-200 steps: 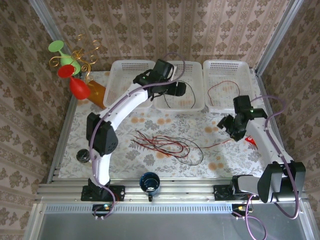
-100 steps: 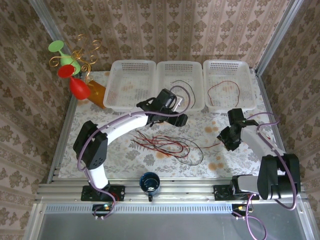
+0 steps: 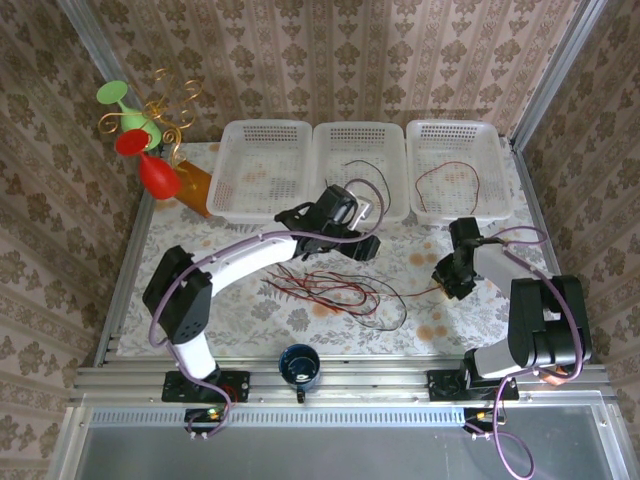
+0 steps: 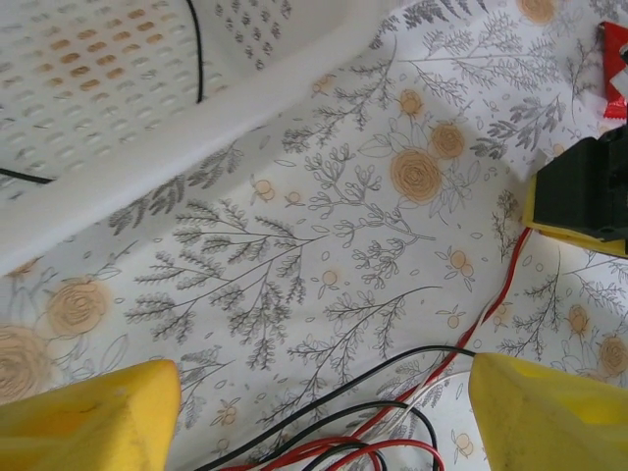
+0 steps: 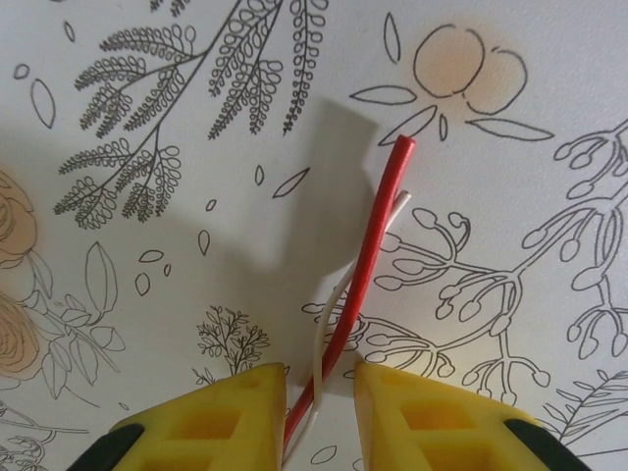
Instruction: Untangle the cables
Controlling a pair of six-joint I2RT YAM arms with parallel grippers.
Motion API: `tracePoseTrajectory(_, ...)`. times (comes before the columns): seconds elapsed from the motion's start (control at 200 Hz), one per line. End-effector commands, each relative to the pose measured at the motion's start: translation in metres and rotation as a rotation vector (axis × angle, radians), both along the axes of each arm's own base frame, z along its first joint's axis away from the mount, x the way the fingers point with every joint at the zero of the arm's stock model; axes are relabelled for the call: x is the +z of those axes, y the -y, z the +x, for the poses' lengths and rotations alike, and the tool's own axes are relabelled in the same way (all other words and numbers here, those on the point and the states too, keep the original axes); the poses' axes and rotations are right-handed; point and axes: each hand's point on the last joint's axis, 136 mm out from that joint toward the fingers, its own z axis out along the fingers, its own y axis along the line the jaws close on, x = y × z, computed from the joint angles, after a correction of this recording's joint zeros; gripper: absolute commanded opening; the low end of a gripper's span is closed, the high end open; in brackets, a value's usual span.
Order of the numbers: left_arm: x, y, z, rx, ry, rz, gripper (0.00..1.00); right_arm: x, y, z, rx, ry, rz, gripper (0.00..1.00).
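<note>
The tangle of thin red and black cables [image 3: 335, 288] lies on the flowered cloth at mid-table. My left gripper [image 3: 362, 243] hovers wide open over its far edge; the left wrist view shows black and red strands [image 4: 392, 412] between the yellow fingers [image 4: 88, 417] of that gripper [image 4: 324, 392]. My right gripper [image 3: 447, 278] is low at the tangle's right tail. In the right wrist view the gripper [image 5: 321, 383] stands narrowly open astride a red cable end [image 5: 378, 255] and a thin white wire [image 5: 316, 343].
Three white baskets stand at the back: left [image 3: 264, 126], middle [image 3: 358, 128] with a black cable [image 3: 365, 185], right [image 3: 452, 126] with a red cable [image 3: 450, 175]. A dark cup [image 3: 299, 364] is near the front edge. Red and green ornaments [image 3: 140, 140] stand far left.
My left gripper has swung from the middle basket down toward the tangle. My right gripper has moved nearer and lower, onto the red cable's tail.
</note>
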Motion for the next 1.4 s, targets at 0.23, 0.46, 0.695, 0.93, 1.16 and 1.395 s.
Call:
tracePoseTrajectory(0.23,0.034,-0.044,-0.001,0.066,0.043,-0.014,0.77,-0.007,0.01,0.001,-0.028,-0.024,-0.065,0.2)
tracePoseTrajectory(0.46,0.037,-0.047,-0.006,0.063,0.026,-0.027,0.76,0.012,0.0,0.017,0.017,0.11,-0.019,0.0)
tracePoseTrajectory(0.695,0.065,-0.027,-0.01,0.021,-0.079,-0.238,0.74,0.11,-0.012,0.044,0.126,0.525,-0.029,0.0)
tracePoseTrajectory(0.93,0.094,-0.014,-0.005,-0.017,-0.069,-0.342,0.73,0.197,-0.061,0.068,0.353,0.867,0.069,0.0)
tracePoseTrajectory(1.16,0.12,-0.008,-0.004,-0.055,-0.046,-0.441,0.7,0.268,-0.11,0.087,0.576,1.174,0.212,0.0)
tracePoseTrajectory(1.395,0.138,-0.001,-0.002,-0.116,0.025,-0.512,0.63,0.311,-0.153,0.093,0.744,1.311,0.436,0.0)
